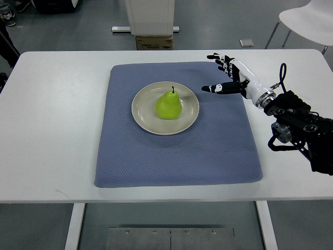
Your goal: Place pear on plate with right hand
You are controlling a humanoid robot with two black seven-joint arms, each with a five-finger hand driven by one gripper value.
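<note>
Right robot hand [225, 74] spread, pear [169, 105] on plate [143, 115]

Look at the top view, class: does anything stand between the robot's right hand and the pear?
Nothing visible does. The pear sits upright on the plate, and the right hand, fingers spread and empty, hangs to the plate's right over the blue mat. Only bare mat and plate rim lie between them.

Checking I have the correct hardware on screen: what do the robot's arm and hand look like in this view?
Only the right arm shows. The right hand has a glossy white shell with black finger joints and black fingertips. A silver metal ring marks the wrist. Behind it the forearm is black and blocky, with a round grey fitting on its side. Black cables loop above the wrist and below the forearm.
</note>
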